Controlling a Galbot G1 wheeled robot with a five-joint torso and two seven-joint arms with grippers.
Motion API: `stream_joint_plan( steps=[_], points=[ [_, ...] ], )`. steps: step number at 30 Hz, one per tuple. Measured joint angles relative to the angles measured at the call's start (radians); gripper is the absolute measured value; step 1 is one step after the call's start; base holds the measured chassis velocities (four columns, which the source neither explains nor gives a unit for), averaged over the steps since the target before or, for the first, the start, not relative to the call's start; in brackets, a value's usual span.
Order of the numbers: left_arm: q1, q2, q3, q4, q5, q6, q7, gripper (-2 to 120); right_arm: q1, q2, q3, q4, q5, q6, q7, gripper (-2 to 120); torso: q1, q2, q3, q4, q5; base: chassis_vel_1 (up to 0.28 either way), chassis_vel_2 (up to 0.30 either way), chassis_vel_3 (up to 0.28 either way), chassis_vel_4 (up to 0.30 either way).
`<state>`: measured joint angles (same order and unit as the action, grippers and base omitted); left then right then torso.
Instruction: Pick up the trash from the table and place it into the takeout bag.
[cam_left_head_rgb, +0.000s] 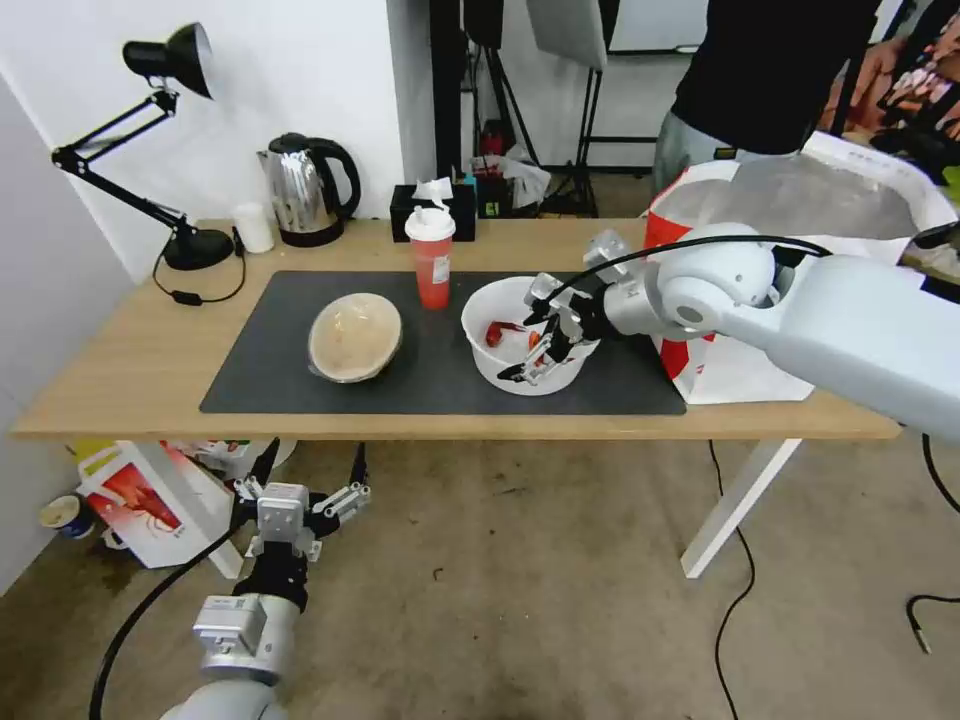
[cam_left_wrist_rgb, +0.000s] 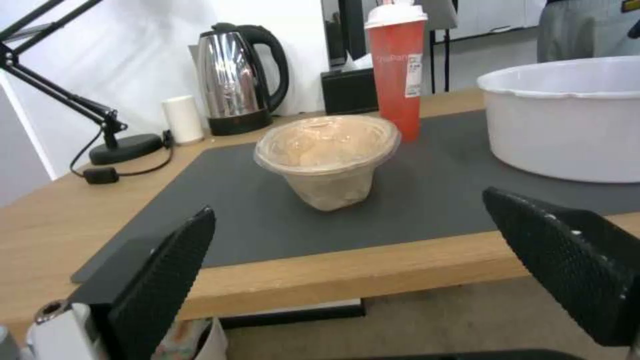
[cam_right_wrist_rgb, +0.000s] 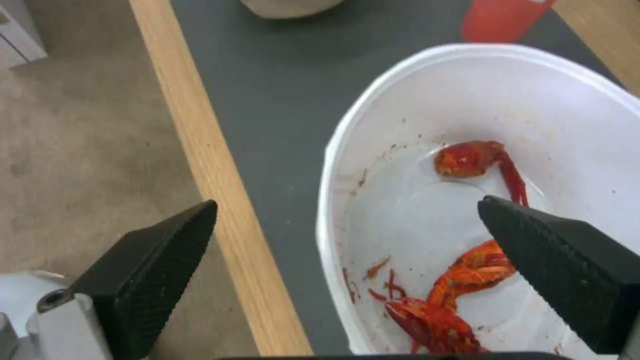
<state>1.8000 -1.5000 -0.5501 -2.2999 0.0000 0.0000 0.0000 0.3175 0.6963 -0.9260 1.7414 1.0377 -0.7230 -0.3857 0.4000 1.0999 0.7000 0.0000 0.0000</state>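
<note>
Wide white plastic bowl (cam_left_head_rgb: 520, 345) with red shellfish scraps sits on the dark grey mat (cam_left_head_rgb: 420, 385); right gripper (cam_left_head_rgb: 540, 345) straddles its near rim — fingers spread wide, gripping nothing; left gripper (cam_left_head_rgb: 300, 490) hangs in front of the light-wood table (cam_left_head_rgb: 130, 370), also spread.

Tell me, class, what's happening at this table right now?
The robot's right hand, open, straddles the near rim of the white bowl of red shellfish scraps on the grey mat. The left hand waits open in front of the table edge. The red cup and beige bowl stand untouched; the takeout bag sits open at the right.
</note>
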Motion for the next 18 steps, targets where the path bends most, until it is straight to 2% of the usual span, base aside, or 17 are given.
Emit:
stream_joint_plan(
  steps=[11,18],
  points=[
    [0.000,0.000,0.000,0.000,0.000,0.000,0.000,100,-0.021,0.050,0.000,-0.078,-0.026,0.000,-0.005,100,0.000,0.000,0.000,0.0000,0.0000,0.000,0.000,0.000,0.000],
    [0.000,0.000,0.000,0.000,0.000,0.000,0.000,100,-0.024,0.058,-0.003,-0.082,-0.036,0.000,-0.005,100,0.000,0.000,0.000,-0.0001,0.0000,0.000,0.000,0.000,0.000]
  ],
)
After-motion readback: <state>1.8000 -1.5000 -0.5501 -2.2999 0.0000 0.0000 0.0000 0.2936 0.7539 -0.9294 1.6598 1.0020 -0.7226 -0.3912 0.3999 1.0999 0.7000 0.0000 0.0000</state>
